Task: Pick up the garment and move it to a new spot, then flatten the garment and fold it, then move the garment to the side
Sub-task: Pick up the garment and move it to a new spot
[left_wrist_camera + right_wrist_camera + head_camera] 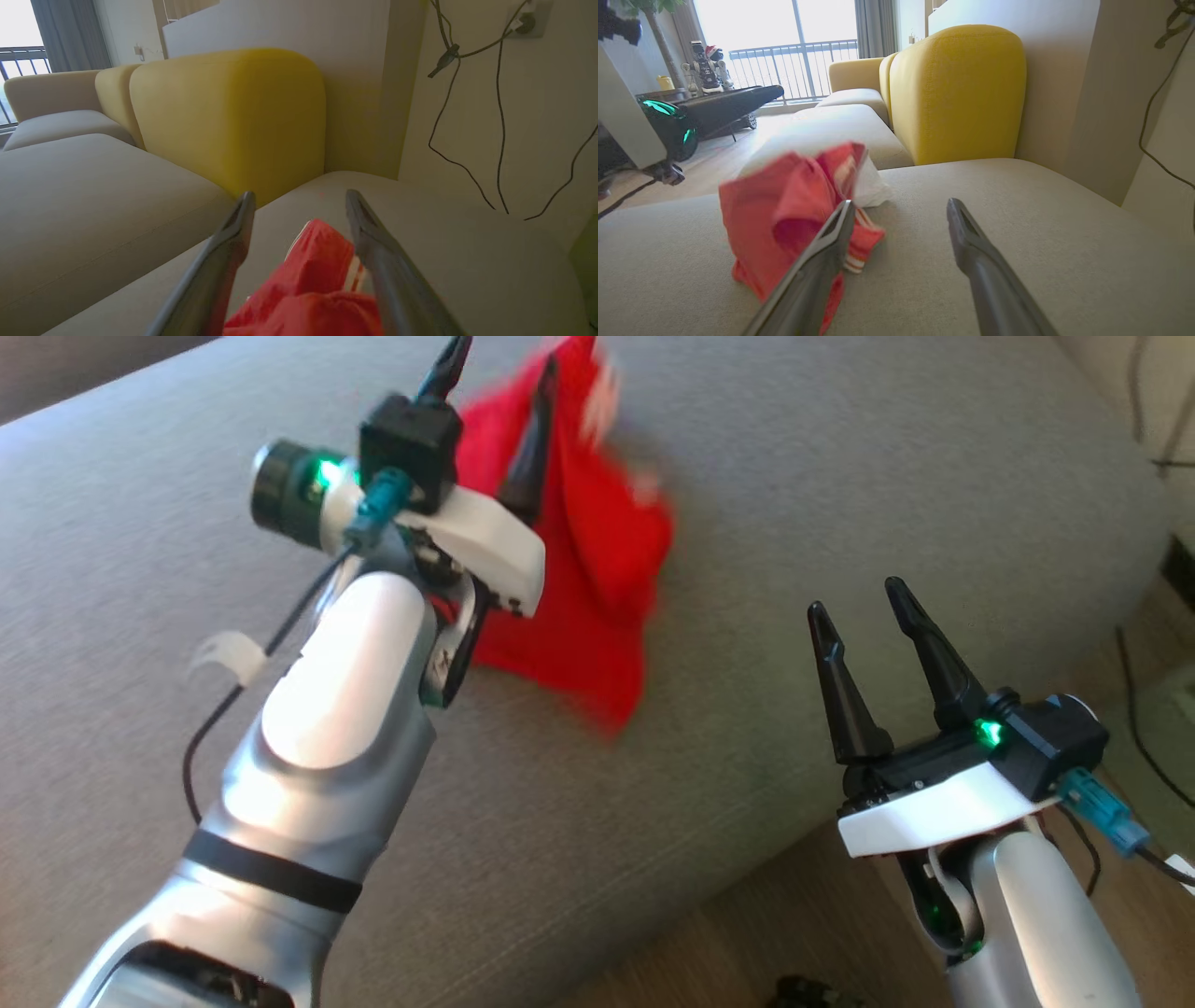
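while the left gripper [495, 409] hangs over the far part of the grey sofa seat [840, 457], its two dark fingers stand spread wide, clamping nothing. red garment [583, 569] is bunched up between and just below those fingers, motion-blurred in the head and right wrist views. from the left wrist view the cloth fills the gap low between the fingers and meets the inner side of one; can't tell if it hangs on it. the garment's long axis runs up and down the head view, roughly away from the robot. the broad crumpled end is up by the left fingers and a narrow corner points down toward the seat's front edge. in the right wrist view it stands as a tall rumpled heap on the seat, with white-striped trim at its lower edge. right gripper [857, 599] is low on the right, over the seat's front edge and the wooden floor [709, 943]. its fingers are spread too, empty and well apart from the garment. yellow cushion [229, 116] stands behind the seat – cables [500, 116] hang on the wall beside it.
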Robot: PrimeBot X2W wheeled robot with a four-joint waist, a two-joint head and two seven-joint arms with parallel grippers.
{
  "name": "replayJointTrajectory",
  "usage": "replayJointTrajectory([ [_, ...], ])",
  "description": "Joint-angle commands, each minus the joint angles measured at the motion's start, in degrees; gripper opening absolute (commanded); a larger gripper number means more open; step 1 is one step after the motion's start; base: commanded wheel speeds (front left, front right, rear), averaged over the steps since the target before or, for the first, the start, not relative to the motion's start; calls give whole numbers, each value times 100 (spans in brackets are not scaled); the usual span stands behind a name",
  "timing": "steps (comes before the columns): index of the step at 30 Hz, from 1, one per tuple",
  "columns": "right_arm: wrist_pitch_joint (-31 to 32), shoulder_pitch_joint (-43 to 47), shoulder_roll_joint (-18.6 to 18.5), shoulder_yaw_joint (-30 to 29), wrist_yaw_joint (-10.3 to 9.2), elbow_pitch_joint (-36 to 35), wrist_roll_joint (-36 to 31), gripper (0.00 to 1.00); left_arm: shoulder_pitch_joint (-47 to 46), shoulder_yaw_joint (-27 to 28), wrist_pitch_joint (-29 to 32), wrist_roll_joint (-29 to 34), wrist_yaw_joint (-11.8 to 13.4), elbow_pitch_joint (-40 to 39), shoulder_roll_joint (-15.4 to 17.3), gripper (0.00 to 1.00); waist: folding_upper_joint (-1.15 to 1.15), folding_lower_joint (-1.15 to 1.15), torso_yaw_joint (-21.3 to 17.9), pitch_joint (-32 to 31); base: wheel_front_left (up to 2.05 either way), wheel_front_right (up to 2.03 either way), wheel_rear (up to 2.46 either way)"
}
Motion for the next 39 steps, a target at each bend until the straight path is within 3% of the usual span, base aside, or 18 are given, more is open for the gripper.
replayJointTrajectory([
  [1,-52,-132,4,121,-1,-231,42,100,-357,110,-102,-33,13,-73,55,100,0,0,-145,86,0,0,0],
  [9,-52,-47,4,17,-1,-274,5,100,-320,314,-392,-300,177,38,90,100,0,0,284,-107,0,0,0],
  [13,-52,4,4,-34,-1,-281,-117,100,35,500,-419,-359,165,-376,276,100,0,0,768,-288,0,0,0],
  [17,-52,92,4,-131,-1,-242,-294,100,700,420,-422,-464,-208,-849,515,100,0,0,1286,-490,0,0,0],
  [23,-52,170,4,-368,-1,-205,-463,100,1625,673,-423,-528,-35,-1604,674,100,0,0,1792,-701,0,0,0],
  [28,-52,310,4,-594,-1,-120,-594,100,2577,913,-424,-500,111,-2191,485,100,0,0,2139,-864,0,0,0],
  [32,-52,345,4,-666,-1,-23,-595,100,3158,1113,-424,-355,211,-2437,258,100,0,0,2195,-920,0,0,0],
  [39,-47,417,4,-809,-1,249,-523,100,3494,1323,-424,-93,63,-2610,95,100,0,0,2214,-954,0,0,0],
])
